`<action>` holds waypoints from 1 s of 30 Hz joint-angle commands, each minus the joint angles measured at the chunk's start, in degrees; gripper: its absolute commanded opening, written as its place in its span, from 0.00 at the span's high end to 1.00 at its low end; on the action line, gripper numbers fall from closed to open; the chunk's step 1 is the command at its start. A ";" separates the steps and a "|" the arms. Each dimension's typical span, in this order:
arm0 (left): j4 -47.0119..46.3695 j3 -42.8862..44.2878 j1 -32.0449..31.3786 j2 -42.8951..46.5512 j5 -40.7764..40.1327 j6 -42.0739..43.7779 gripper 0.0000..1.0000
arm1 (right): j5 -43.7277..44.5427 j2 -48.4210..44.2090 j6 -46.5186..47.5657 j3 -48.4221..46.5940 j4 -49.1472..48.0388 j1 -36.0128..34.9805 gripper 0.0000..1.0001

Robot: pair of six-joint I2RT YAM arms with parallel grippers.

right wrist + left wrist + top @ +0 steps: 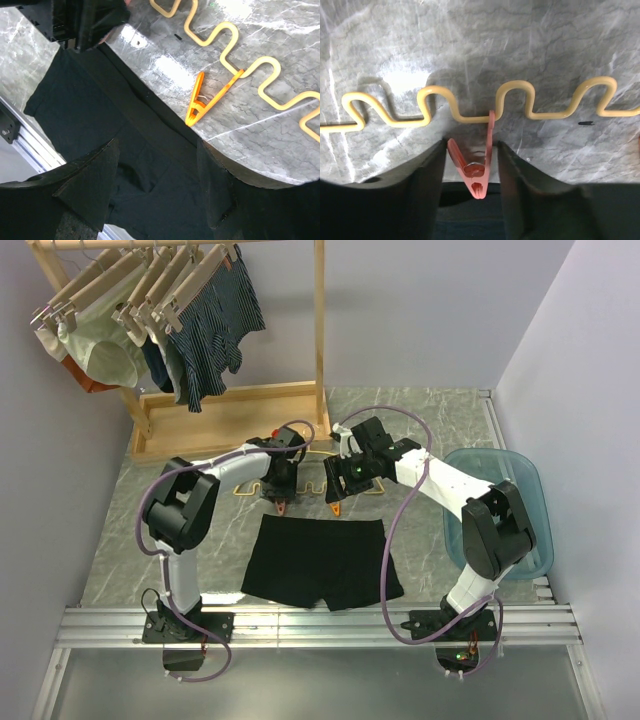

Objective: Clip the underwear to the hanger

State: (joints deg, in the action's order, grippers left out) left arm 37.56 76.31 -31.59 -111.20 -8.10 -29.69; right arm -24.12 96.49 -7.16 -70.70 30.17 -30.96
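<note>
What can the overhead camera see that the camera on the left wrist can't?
Only overhead: the right arm, the whole black underwear lying flat, the wooden rack with hung clothes and the blue tub. Only left wrist: a close look at the left gripper, its open fingers either side of the red clip. Both: that clip, the yellow hanger with its wavy bar, and the marble table.

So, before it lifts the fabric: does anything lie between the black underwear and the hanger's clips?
Nothing visible does. The underwear lies flat beside the hanger, its waistband right by the orange clip, only bare table between. The open right claw hovers over that edge.
</note>
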 commanded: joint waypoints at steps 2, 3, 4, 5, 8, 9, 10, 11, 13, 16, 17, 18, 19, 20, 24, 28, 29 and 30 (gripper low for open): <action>0.67 2.17 -0.31 -1.04 -0.87 -0.98 0.44 | -1.81 -1.65 0.83 0.30 -1.35 0.37 0.29; 0.93 2.43 -0.31 -1.13 -1.04 -1.07 0.42 | -1.72 -1.65 0.74 0.30 -1.26 0.37 0.29; 0.93 2.61 -0.22 -1.30 -1.13 -0.98 0.42 | -1.81 -1.65 0.74 0.30 -1.43 0.29 0.29; 0.85 2.61 -0.31 -1.39 -1.13 -0.89 0.41 | -1.90 -1.57 0.74 0.30 -1.43 0.29 0.29; 0.76 2.79 -0.22 -1.65 -0.87 -0.98 0.42 | -1.98 -1.39 0.57 0.21 -1.26 0.29 0.29; 0.59 2.79 -0.22 -1.74 -0.78 -1.07 0.43 | -1.98 -1.39 0.57 0.21 -1.26 0.29 0.29; 0.41 2.79 -0.22 -1.74 -0.78 -0.98 0.44 | -1.90 -1.48 0.57 0.29 -1.34 0.37 0.29; 0.32 2.70 -0.31 -1.74 -0.87 -0.89 0.45 | -1.90 -1.48 0.57 0.30 -1.35 0.29 0.30; -0.03 2.79 -0.22 -1.74 -0.95 -0.89 0.48 | -2.07 -1.48 0.57 0.47 -1.43 0.29 0.29; -0.21 2.79 -0.22 -1.83 -0.87 -0.81 0.53 | -2.60 -1.13 0.48 0.73 -1.43 0.29 0.30; -0.21 2.88 -0.22 -1.83 -0.87 -0.89 0.55 | -2.77 -1.21 0.48 0.82 -1.69 0.29 0.29; -0.38 2.79 -0.22 -1.74 -0.78 -0.81 0.57 | -3.04 -1.13 0.65 0.91 -1.78 0.29 0.29; -0.64 2.70 -0.31 -1.48 -0.69 -0.81 0.60 | -3.04 -0.95 0.65 1.09 -1.78 0.29 0.29; -0.73 2.79 -0.22 -1.39 -0.34 -0.63 0.62 | -3.13 -0.95 0.83 1.17 -2.05 0.37 0.30; -0.82 2.44 -0.22 -0.69 0.54 -0.28 0.73 | -4.09 -0.34 1.36 1.44 -2.40 0.37 0.30; -1.17 2.09 -0.05 -0.25 1.41 -0.19 0.86 | -5.94 0.54 1.62 1.52 -3.01 0.37 0.32; -1.09 2.08 0.13 -0.16 1.68 0.07 0.89 | -7.16 0.72 1.62 1.61 -3.71 0.37 0.34; -1.09 2.17 0.22 -0.16 1.94 0.07 0.92 | -7.87 1.07 1.53 1.70 -4.07 0.20 0.35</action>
State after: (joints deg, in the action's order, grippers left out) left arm 37.89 77.54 -31.53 -112.03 -8.69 -29.47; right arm -28.86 96.92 -6.39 -69.71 29.06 -30.96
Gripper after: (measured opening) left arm 0.263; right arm 0.664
